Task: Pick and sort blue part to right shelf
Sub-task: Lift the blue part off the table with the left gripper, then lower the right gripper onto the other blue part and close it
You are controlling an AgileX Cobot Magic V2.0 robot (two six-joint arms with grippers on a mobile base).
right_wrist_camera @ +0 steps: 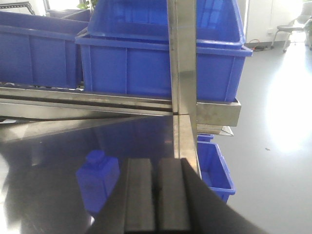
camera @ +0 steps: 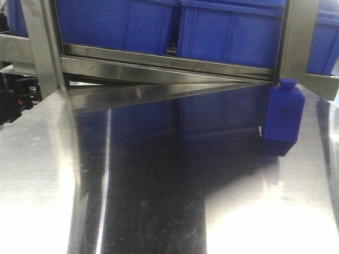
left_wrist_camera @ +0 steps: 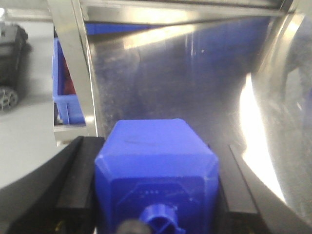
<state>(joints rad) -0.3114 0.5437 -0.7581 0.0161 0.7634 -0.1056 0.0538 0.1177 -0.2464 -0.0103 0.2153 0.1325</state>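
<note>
Standing here I count one blue part [camera: 283,115] in the front view. It is upright with its cap on top, at the right of the frame, just below the right shelf post [camera: 295,37] and resting on the steel desk [camera: 159,174]. The left wrist view also shows one blue part [left_wrist_camera: 156,161], cap toward the camera. I cannot tell whether it is the same piece. The left tool [left_wrist_camera: 156,146] has a black finger on each side of it and looks clamped on the blue part. The right tool [right_wrist_camera: 157,163] has its two pads pressed together with nothing between them. To its left is a dim blue bottle shape [right_wrist_camera: 97,175], either a part or a reflection.

Four blue bins [camera: 228,32] show in part along the shelf at the top of the front view. A fifth, smaller bin [right_wrist_camera: 214,170] sits low beyond the desk's edge in the right wrist view.

Open steel fills the middle and left of the front view. In the right wrist view the desk ends at a post [right_wrist_camera: 183,73], with grey floor [right_wrist_camera: 273,185] beyond it.
</note>
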